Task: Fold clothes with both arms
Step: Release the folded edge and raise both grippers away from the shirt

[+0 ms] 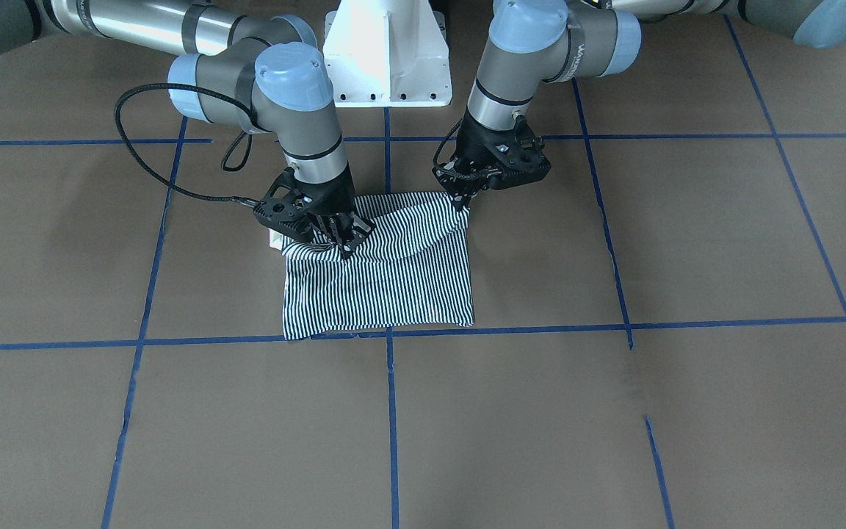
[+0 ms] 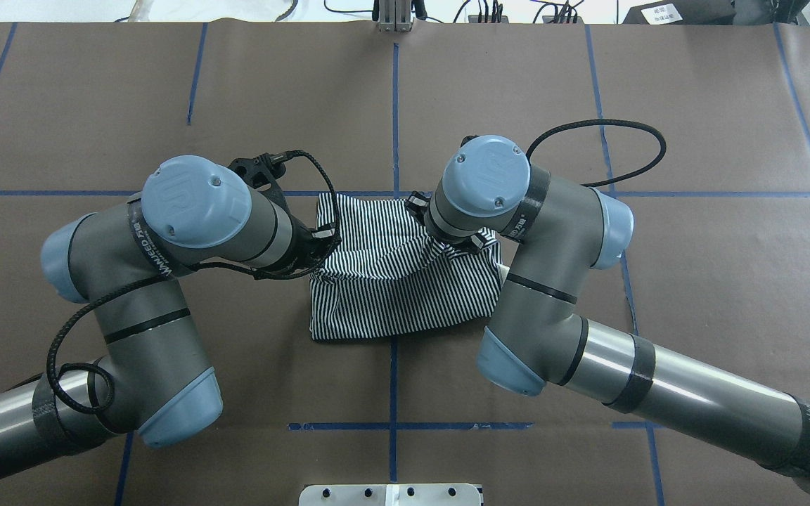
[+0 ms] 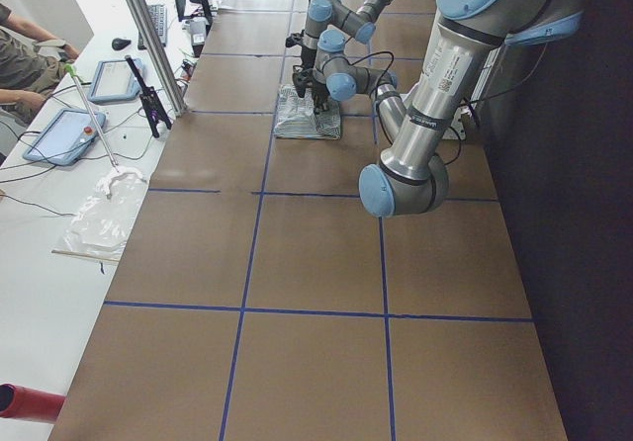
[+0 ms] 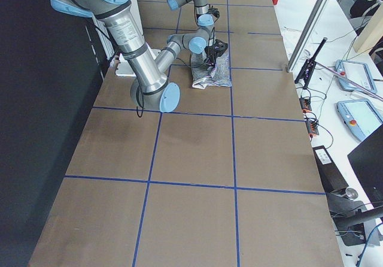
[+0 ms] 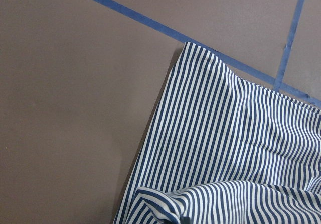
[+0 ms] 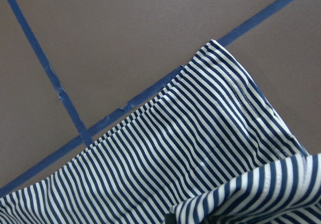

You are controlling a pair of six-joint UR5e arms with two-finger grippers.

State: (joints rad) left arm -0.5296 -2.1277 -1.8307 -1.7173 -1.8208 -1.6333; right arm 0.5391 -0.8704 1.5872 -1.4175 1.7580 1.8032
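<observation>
Left gripper (image 1: 461,204): narrow, apparently pinching a shirt (image 1: 386,286) corner. Shirt: compact striped rectangle, touching the tape cross (image 1: 389,333) on its far side, so mostly folded. Right gripper (image 1: 342,244): clamped on the other robot-side corner, fabric raised. Remaining, I judge: carry that edge across and release.

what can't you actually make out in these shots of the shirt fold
- Overhead view: the right gripper is hidden under its own wrist; the left gripper is mostly hidden likewise.
- Both wrist views: no fingers in frame, only striped shirt and table.
- Side views: shirt and grippers too far and small for detail.
- Front-facing view: a pale scrap beside the right gripper, too small to identify.
</observation>
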